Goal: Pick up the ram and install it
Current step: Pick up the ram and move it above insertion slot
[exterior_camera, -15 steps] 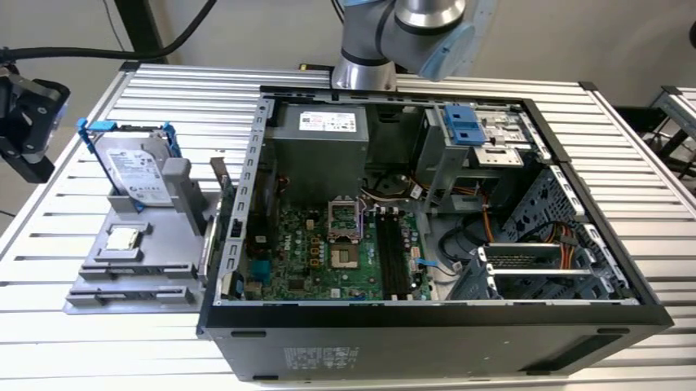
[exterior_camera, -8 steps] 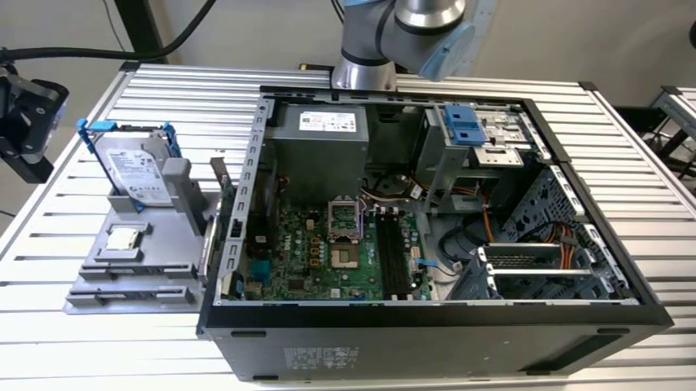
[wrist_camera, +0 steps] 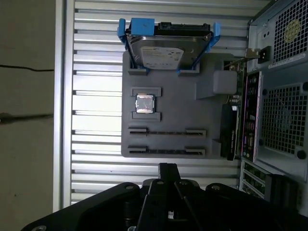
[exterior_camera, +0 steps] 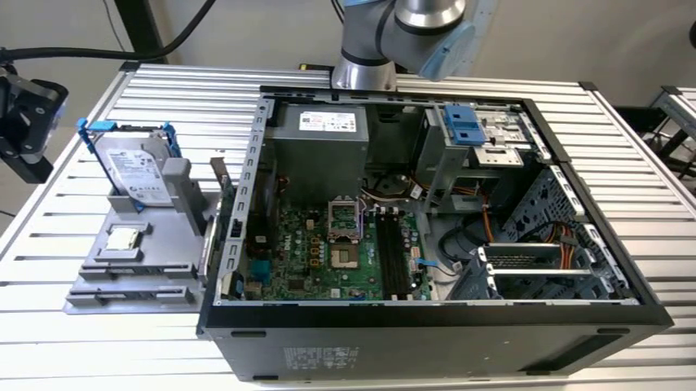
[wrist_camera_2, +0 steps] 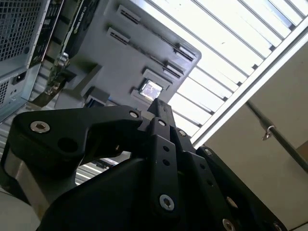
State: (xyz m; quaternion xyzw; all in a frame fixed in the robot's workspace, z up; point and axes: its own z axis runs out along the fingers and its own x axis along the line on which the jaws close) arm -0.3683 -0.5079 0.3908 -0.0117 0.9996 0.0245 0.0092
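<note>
hand [wrist_camera: 167, 169] closed | near grey tray [wrist_camera: 178, 110] | ram hard to make out

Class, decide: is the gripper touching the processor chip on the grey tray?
Apart. The first wrist view shows bare tray between the gripper and the processor chip.

Silver arm [exterior_camera: 364, 72], blue cap [exterior_camera: 451, 49], black fingers [wrist_camera: 167, 172].

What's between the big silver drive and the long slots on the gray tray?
A small square silver chip, resting in the tray, in the first wrist view.
</note>
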